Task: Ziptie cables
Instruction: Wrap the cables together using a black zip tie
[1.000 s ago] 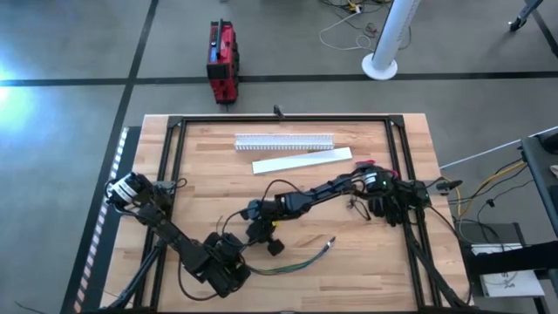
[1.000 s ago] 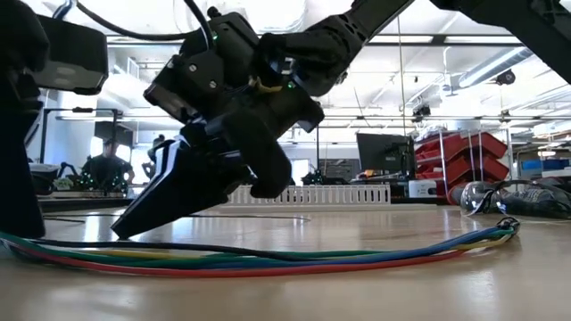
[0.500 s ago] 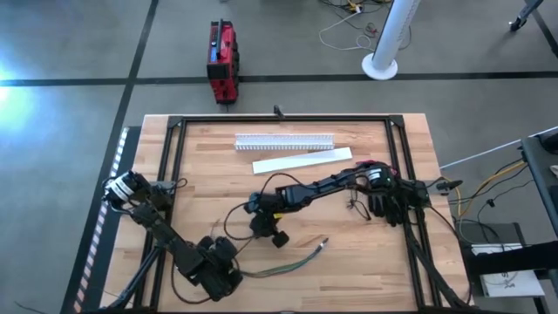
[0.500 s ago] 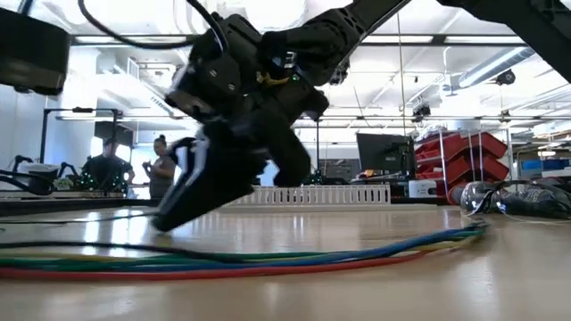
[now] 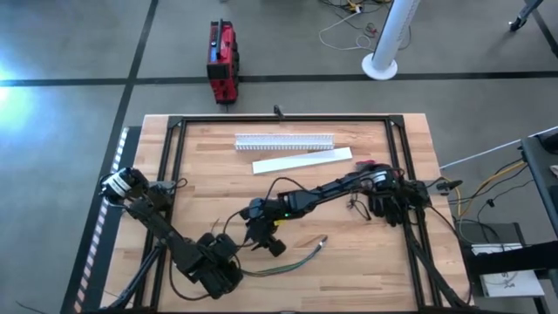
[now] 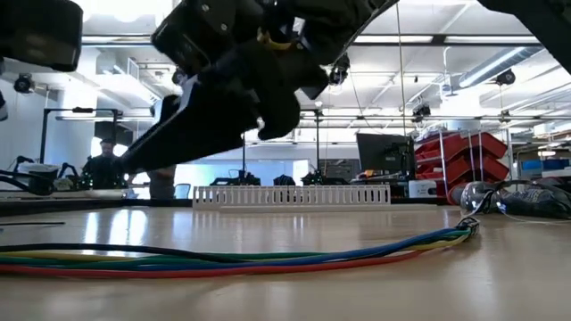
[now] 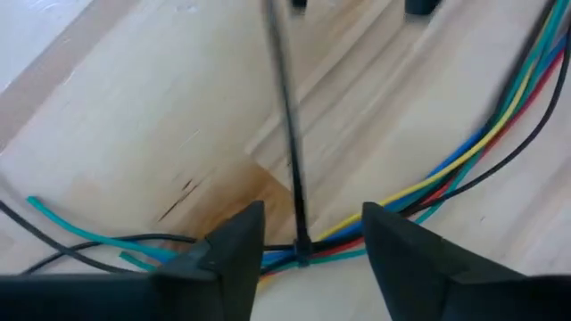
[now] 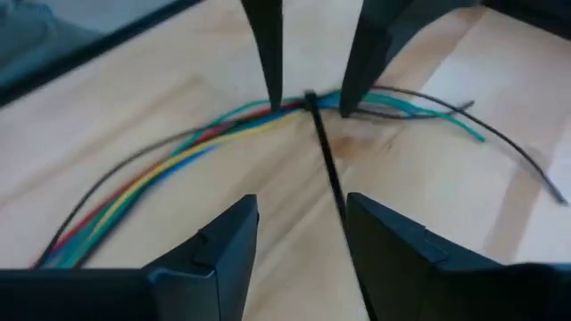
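A bundle of coloured cables (image 5: 288, 260) lies on the wooden table near its front edge. A black ziptie (image 7: 302, 245) goes round the bundle, and its strap (image 8: 328, 169) rises off it toward my right gripper. My left gripper (image 7: 308, 241) is open, pointing down, with one fingertip (image 8: 270, 98) on each side of the ziptie's head. My right gripper (image 8: 299, 241) is open just to the far side of the bundle (image 5: 259, 237). The strap's free end reaches in between its fingers. In the low view it hangs above the table (image 6: 134, 165). My left gripper stands astride the bundle at the ziptie, fingers pointing down. Whether its tips (image 8: 343, 107) touch the cables, I cannot tell. My right gripper has the strap's free end (image 8: 342, 209) between its open fingers. Whether a finger touches it, I cannot tell.
A white slotted cable duct (image 5: 283, 140) and a flat white strip (image 5: 302, 161) lie near the far edge. Loose thin wires (image 5: 353, 206) lie at the right. A black frame (image 5: 170, 166) borders the table. People stand in the room behind (image 6: 103, 165).
My right gripper has risen off the table, and its fingertips now hang well above the wood. My left gripper has shifted a little toward the table's left edge. The cable bundle has slid that way, its free right end drawing leftward.
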Controlling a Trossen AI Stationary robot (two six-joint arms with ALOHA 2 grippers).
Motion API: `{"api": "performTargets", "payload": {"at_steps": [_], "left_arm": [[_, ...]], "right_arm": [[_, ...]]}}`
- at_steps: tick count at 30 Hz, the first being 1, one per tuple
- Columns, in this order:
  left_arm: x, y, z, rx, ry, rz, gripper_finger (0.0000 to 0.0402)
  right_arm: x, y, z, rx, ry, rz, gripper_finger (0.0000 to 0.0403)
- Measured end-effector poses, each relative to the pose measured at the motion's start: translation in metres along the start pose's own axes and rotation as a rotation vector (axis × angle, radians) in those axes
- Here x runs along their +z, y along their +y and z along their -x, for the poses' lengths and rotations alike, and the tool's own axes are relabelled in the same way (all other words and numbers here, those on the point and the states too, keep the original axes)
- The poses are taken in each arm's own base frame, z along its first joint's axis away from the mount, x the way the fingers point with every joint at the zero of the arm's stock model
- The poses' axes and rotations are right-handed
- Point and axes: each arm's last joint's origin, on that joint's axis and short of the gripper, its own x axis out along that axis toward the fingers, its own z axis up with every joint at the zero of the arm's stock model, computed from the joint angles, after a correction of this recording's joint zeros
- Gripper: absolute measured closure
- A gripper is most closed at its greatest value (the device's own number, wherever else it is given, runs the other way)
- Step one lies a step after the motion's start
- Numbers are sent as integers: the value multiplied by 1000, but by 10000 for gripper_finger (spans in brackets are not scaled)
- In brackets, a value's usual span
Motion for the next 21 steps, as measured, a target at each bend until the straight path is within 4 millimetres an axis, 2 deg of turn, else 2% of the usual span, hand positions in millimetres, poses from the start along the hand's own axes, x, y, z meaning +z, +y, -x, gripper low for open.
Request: {"api": "performTargets", "payload": {"at_steps": [6,9,14,21], "left_arm": [[-4,-1,2,-9,7,-7,214],[-6,-1,3,-12,7,-15,224],[-12,-1,5,-19,17,-17,246],[-20,1,8,-6,-10,-17,256]], "right_arm": [[-3,0,-6,-4,-18,-4,248],[-4,2,-18,-42,-80,18,252],[-18,3,-40,-89,-105,-20,260],[-16,-2,-54,-97,-146,-40,280]]}}
